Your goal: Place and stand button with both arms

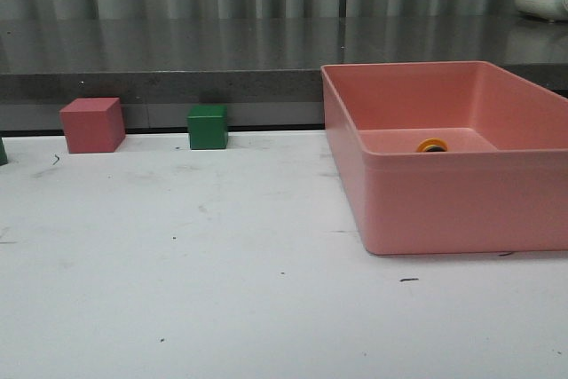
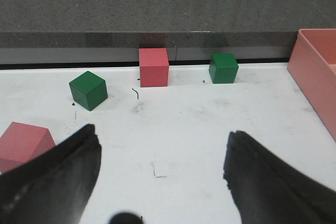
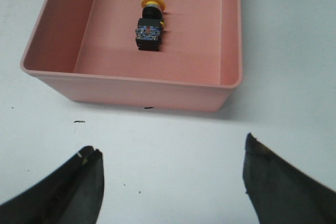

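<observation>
Button on its side inside pink bin; left gripper and right gripper spread wide, empty.

The yellow-capped button with its black block base lies on its side inside the pink bin

Pink bin on white table at right; pink cube & green cube by back edge.
</observation>
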You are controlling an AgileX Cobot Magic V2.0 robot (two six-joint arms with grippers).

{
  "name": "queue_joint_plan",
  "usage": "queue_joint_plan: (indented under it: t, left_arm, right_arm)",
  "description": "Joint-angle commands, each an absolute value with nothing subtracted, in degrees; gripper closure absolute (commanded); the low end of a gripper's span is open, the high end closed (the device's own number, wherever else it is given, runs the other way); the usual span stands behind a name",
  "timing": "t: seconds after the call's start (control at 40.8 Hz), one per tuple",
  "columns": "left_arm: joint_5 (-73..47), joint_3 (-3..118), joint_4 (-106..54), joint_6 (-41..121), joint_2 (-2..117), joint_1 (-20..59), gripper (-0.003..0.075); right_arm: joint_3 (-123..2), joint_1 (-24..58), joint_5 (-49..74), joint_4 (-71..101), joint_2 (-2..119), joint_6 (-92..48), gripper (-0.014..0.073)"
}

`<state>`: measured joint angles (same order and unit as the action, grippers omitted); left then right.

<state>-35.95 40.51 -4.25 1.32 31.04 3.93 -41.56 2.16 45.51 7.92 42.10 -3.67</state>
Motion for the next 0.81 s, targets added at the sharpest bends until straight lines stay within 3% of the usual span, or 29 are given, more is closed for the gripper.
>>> queue_joint_plan:
  t: [0.0,0.245,0.784]
  left_arm:
    - [-31.5,42.0,-4.7,1.0,31.7,3.9,0.0227]
    - [-31.4,42.0,-6.1,1.3,31.7,5.9,0.0227]
    - [-31.4,42.0,-6.2,2.4,31.7,25.9,0.0227]
  right_arm:
    - [-46.3,2.9,45.1,9.4,45.3,-4.0,0.0022]
    - [-53.7,9.1,47.2,9.4,55.5,-4.0,0.0022]
    - [-72.7,12.6,47.5,7.4,83.8,-2.4,0.0022]
